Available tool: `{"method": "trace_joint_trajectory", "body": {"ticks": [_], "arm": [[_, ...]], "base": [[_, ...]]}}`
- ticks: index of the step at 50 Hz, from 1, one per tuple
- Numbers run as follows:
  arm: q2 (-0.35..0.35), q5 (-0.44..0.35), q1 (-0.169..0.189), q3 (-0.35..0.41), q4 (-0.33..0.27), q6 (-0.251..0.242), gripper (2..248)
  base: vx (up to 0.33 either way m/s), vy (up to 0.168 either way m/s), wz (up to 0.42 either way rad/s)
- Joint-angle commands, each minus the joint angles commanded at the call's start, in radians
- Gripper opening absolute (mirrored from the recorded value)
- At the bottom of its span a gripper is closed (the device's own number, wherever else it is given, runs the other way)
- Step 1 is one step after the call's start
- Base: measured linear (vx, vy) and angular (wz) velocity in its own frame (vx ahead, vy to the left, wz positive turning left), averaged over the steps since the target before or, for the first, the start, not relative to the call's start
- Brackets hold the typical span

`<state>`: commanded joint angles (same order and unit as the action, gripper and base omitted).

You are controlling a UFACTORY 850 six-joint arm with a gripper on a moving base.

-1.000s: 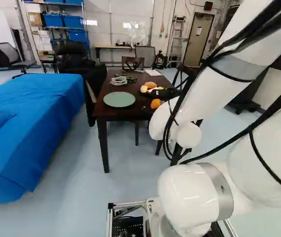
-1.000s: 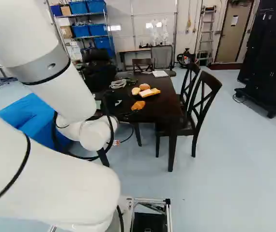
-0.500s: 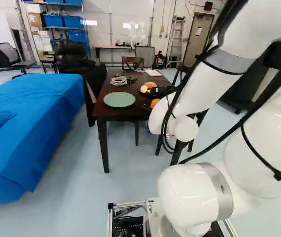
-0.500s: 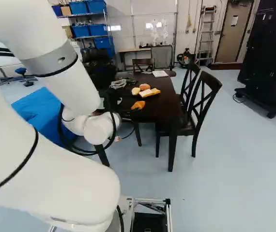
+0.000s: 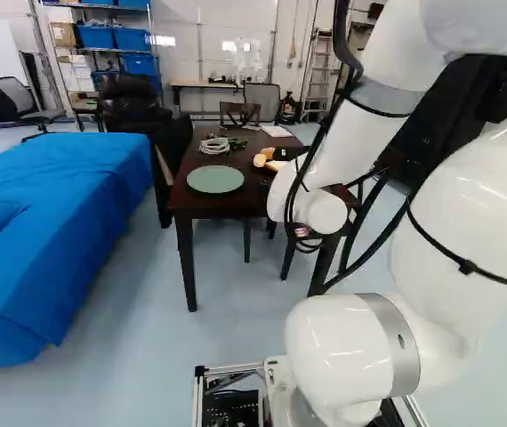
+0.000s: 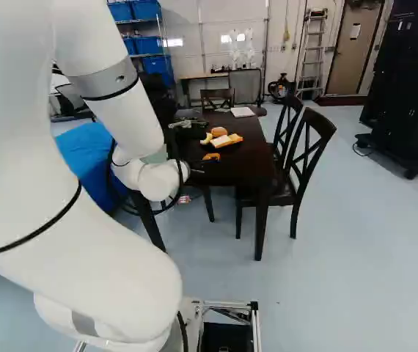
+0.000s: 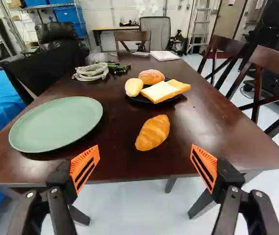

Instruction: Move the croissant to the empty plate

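Tool (image 6: 196, 171), fingers parted. Croissant (image 7: 152, 132): on worktop (image 7: 208, 132), ahead of the tool (image 7: 145, 156); long axis running away, slightly slanted, far end toward black plate (image 7: 175, 99). Green plate (image 7: 56, 125): ahead, left-finger side.

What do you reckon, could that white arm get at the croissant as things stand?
Probably yes: its end effector is open, the croissant lies on the table ahead, and nothing visible stands between them; the black plate sits beyond it.

Arm (image 5: 351, 147) bent, fingers (image 7: 84, 168) wide apart
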<state>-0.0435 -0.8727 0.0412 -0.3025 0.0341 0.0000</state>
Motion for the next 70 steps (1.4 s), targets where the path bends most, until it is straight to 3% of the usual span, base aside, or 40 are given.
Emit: {"method": "trace_joint_trajectory", "body": {"ticks": [40,70], "arm": [[0.217,-0.043,-0.004,-0.210,0.007,0.000,247],[0.334,-0.071,0.045,-0.273,0.017,0.000,247]], "base": [[0.000,0.000,0.000],[0.000,0.000,0.000]]}}
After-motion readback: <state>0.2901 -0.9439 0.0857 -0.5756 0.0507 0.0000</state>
